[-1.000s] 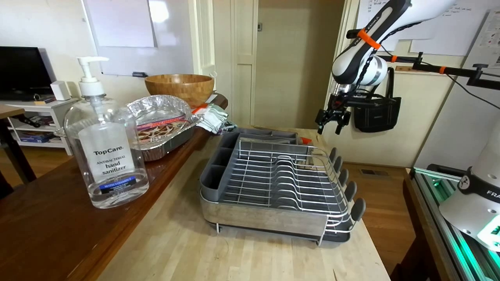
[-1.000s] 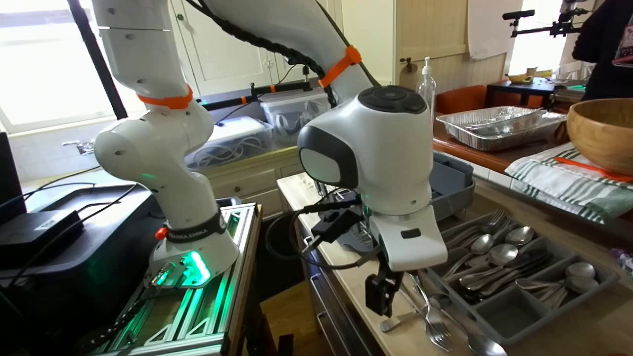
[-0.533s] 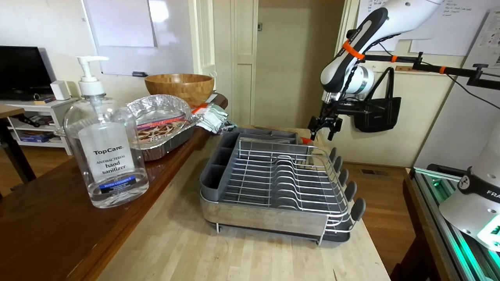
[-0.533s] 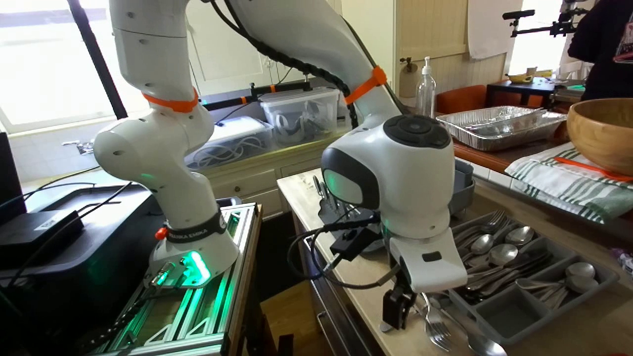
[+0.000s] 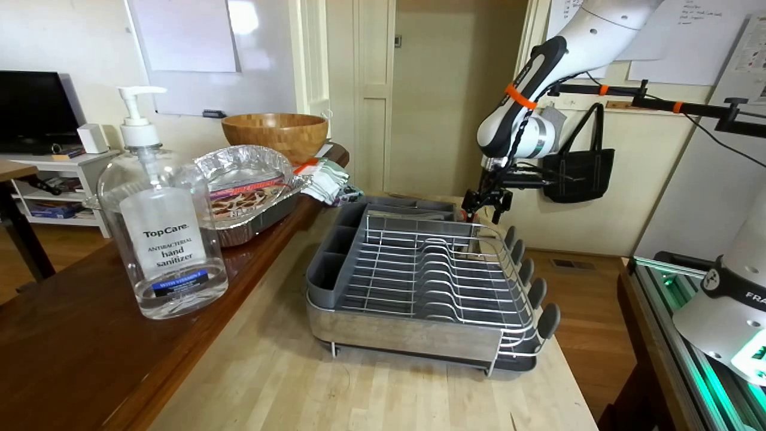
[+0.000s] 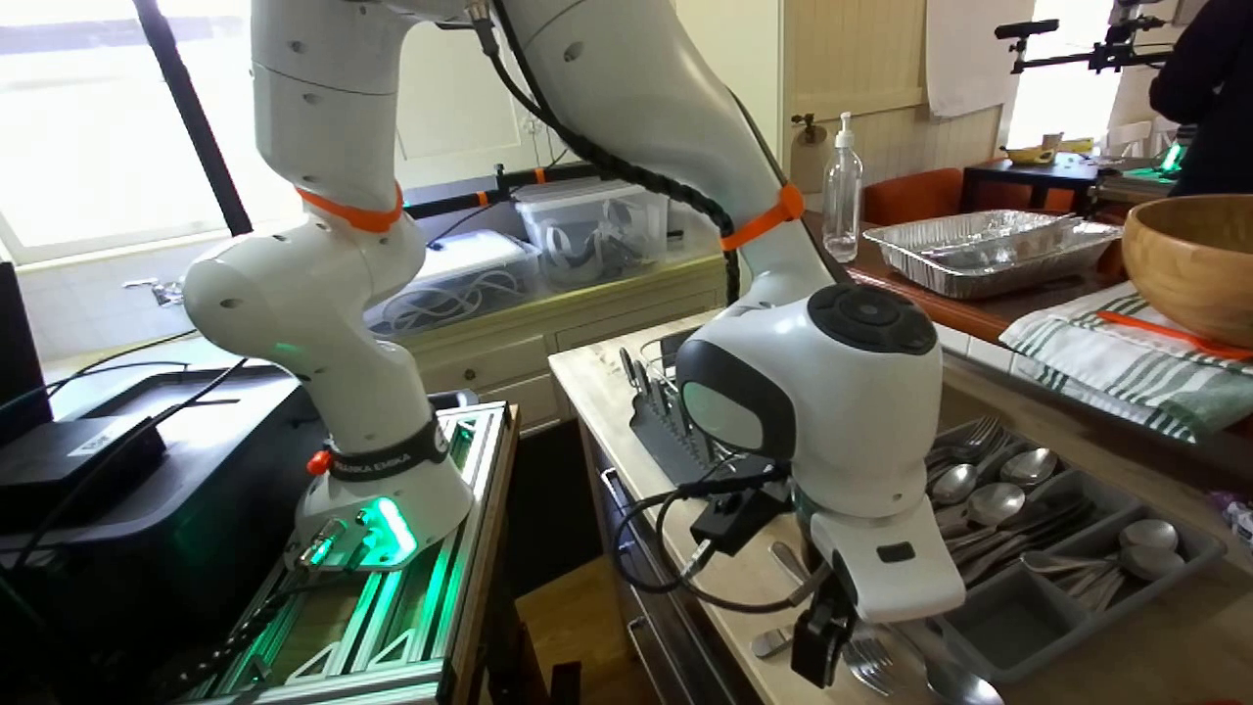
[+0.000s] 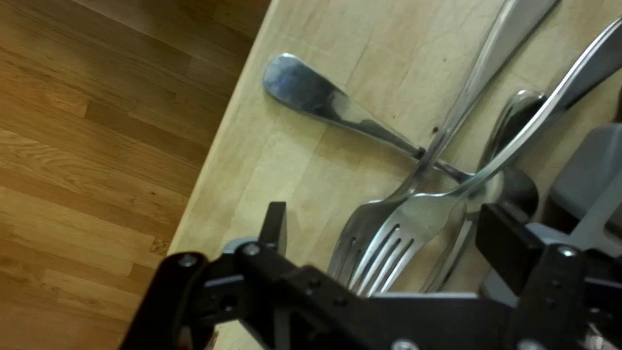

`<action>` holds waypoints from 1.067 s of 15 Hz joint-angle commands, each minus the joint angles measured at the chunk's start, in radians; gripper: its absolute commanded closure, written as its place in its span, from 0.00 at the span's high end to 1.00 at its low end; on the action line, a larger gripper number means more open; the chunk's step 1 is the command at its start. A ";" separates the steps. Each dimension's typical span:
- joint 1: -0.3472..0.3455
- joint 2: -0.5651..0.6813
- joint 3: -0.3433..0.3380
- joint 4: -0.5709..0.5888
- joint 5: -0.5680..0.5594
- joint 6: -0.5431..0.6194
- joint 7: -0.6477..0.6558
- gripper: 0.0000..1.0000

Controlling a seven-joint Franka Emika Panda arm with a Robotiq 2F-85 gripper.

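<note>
My gripper point(image 7: 388, 238) is open and empty above loose silverware on the wooden counter point(image 7: 301, 175). In the wrist view, two overlapping forks, an upper one point(image 7: 420, 214) and a lower one point(image 7: 357, 226), have their heads between the fingers. A spoon handle point(image 7: 311, 90) runs under the fork necks. A dark spoon bowl point(image 7: 522, 192) and a thin metal handle point(image 7: 452, 257) lie near the right finger. The gripper also shows in both exterior views point(image 5: 483, 212) point(image 6: 820, 641). There the forks point(image 6: 866, 661) are partly hidden behind it, with a spoon point(image 6: 964, 681) alongside.
A grey cutlery tray point(image 6: 1018, 661) with spoons and forks stands beside the gripper. A dish rack point(image 5: 407, 326) stands on the same counter. A raised brown ledge holds a sanitizer bottle point(image 5: 167, 239), foil trays point(image 6: 979, 279), a wooden bowl point(image 6: 1194, 259) and a striped towel point(image 6: 1126, 352).
The arm has moved steadily; the gripper has come down toward the silverware, leftward in one exterior view and rightward in the other. The silverware has not visibly moved.
</note>
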 commanded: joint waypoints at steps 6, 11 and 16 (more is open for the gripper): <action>-0.047 0.101 0.068 0.095 0.019 0.055 0.005 0.81; -0.039 0.091 0.067 0.098 0.004 0.051 0.019 1.00; -0.029 0.076 0.061 0.083 -0.006 0.049 0.025 0.95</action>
